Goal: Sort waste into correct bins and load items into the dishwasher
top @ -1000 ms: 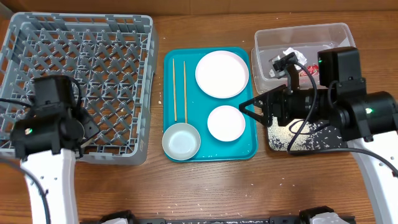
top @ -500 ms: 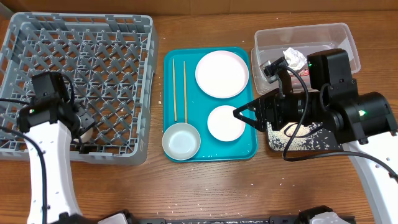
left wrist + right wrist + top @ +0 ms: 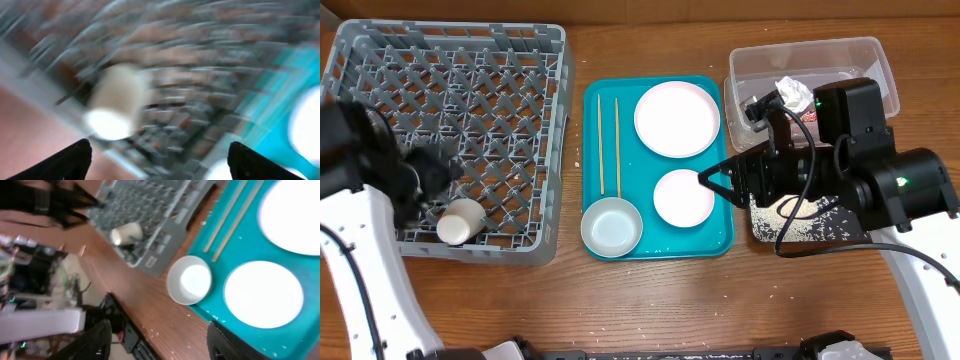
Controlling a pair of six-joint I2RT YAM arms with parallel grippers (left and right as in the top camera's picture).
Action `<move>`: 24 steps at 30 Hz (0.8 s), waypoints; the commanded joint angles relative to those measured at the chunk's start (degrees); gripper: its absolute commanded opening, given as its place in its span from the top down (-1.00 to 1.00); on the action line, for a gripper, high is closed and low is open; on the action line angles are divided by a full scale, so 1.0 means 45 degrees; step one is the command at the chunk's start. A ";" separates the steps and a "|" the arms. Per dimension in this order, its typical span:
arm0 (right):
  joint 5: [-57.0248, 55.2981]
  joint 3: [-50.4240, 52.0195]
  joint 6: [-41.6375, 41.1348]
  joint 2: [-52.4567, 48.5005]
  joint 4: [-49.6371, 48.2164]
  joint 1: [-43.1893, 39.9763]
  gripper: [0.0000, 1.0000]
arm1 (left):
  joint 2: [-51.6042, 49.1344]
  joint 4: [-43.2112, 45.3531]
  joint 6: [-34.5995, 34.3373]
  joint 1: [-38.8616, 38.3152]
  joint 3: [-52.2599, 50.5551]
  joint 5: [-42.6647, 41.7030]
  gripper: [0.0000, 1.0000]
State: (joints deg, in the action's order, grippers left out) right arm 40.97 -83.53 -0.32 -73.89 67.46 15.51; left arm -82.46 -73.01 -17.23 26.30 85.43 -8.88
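Since half a second ago the left arm (image 3: 365,190) has swung out toward the left edge of the bench (image 3: 650,300), uncovering the cup (image 3: 460,222). The cup lies on its side by the middle of the near edge of the dish rack (image 3: 500,90). The right arm (image 3: 880,185) has barely shifted.

Left pincer (image 3: 159,150): fingers spread wide and empty, with the cup just ahead; this view is badly blurred.

Nearest on the teal tray (image 3: 700,235) is the metal bowl (image 3: 611,227), at the near left corner. The white bowl (image 3: 683,197) sits just beyond it to the right.

Right pincer (image 3: 160,335): fingers wide apart, holding nothing, raised above the tray's right side by the white bowl.

Black tray (image 3: 765,232): just right of the teal tray, strewn with rice (image 3: 810,228), largely covered by the right arm.

Chopsticks (image 3: 608,145): side by side along the tray's left side, running near to far.

Plate (image 3: 677,118): at the far right of the teal tray.

Clear tub (image 3: 840,60): farthest on the right, behind the black tray, with the napkin (image 3: 793,92) inside.
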 commanded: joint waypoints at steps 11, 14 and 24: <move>-0.5425 -0.0097 -0.2254 -0.3356 -0.0952 0.3789 -0.15 | 0.2594 -0.1642 0.4061 -0.6071 0.5178 -0.1180 -1.00; -0.5489 -0.0097 -0.2268 -0.3988 -0.1511 0.4289 -0.16 | 0.3016 -0.1953 0.3978 -0.6300 0.5178 -0.1132 -1.00; -0.4590 -0.0121 -0.2322 -0.3915 -0.1642 0.4313 -1.00 | 0.3099 -0.2307 0.3978 -0.6290 0.5124 -0.1132 -1.00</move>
State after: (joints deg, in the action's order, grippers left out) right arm 17.78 -83.53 -10.48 -93.06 59.94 34.94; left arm -67.94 -83.22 0.01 -1.58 108.16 -14.85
